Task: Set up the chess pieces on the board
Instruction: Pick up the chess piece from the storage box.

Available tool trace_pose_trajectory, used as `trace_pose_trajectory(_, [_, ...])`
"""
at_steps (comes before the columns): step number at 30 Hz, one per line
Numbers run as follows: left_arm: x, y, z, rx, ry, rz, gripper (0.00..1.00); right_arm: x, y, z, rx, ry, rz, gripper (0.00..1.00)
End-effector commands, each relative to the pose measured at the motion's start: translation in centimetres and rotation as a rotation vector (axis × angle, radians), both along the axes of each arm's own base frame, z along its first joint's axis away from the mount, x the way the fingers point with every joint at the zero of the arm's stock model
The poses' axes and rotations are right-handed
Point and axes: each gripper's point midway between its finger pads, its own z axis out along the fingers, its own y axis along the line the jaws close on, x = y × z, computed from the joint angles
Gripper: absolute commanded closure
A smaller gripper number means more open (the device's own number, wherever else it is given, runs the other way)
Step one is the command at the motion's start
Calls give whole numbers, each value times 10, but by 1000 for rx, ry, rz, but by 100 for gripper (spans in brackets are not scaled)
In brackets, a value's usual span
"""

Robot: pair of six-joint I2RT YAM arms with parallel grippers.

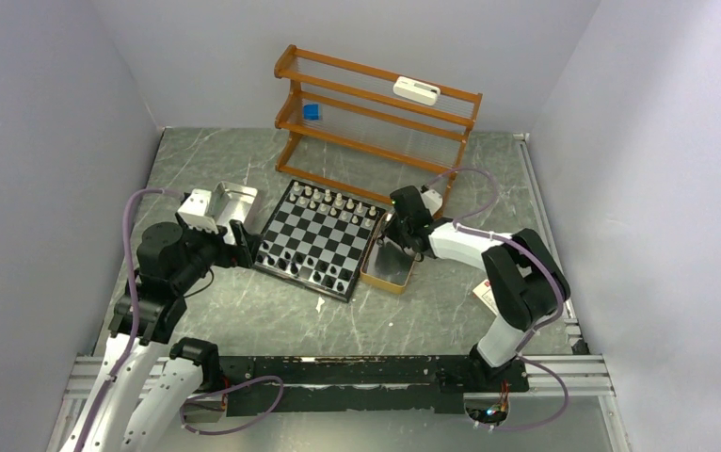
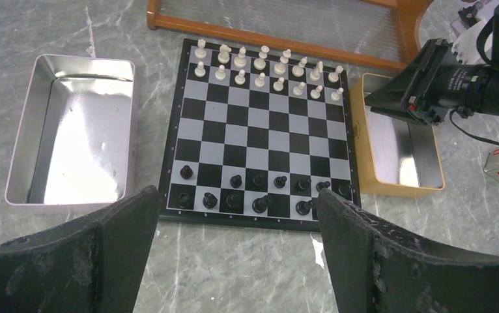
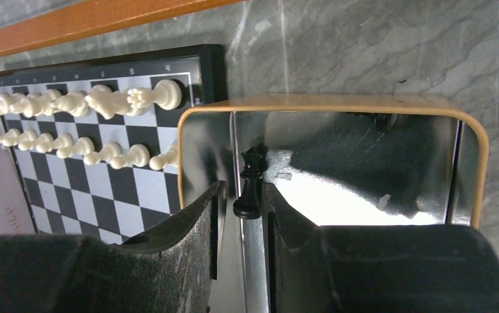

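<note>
1. The right gripper has its jaws narrow, and they are still open around one black piece, at its base. The head of this piece points away from the fingers.
2. This gripper and the piece are in the tan-rimmed tin, near the tin's side that is closest to the board. The tin's shiny floor shows around the piece.
3. The tin lies just beside the right edge of the board, on the marble-patterned table.
4. The left gripper has its jaws wide apart, with only the table and the near part of the board with its black pieces showing between them. It is at the left near corner of the board.
5. On the board, the white pieces stand upright in the two far rows, next to the wooden rack.
6. The black pieces stand in the two near rows, on the side of the arms. The rows between the two colours show only bare squares.
7. A silver tray lies just beside the left edge of the board.
</note>
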Motion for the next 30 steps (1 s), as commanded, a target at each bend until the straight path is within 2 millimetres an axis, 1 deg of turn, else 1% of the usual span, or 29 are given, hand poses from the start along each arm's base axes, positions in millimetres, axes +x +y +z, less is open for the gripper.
trace_pose_trajectory(1, [3,2,9,6,-46,12,6,13,-1,1,26,1,-85,70])
trace_pose_trajectory(8, [3,3,9,7,-49,15,7,17,-1,-8,11,24,-103,72])
trace_pose_trajectory(13, [4,5,9,11,-45,28,6,16,-7,-18,-41,52,-111,74])
trace_pose_trajectory(15, [3,4,9,11,-45,26,6,14,-9,-24,-66,72,-104,75])
trace_pose_trajectory(21, [4,4,7,13,-37,26,7,12,-10,-32,-128,96,-42,75])
trace_pose_trajectory(24, [4,4,8,11,-42,26,7,7,-13,-35,-177,117,-10,75])
trace_pose_trajectory(30, [4,4,8,11,-41,26,7,2,-17,-35,-188,116,7,75])
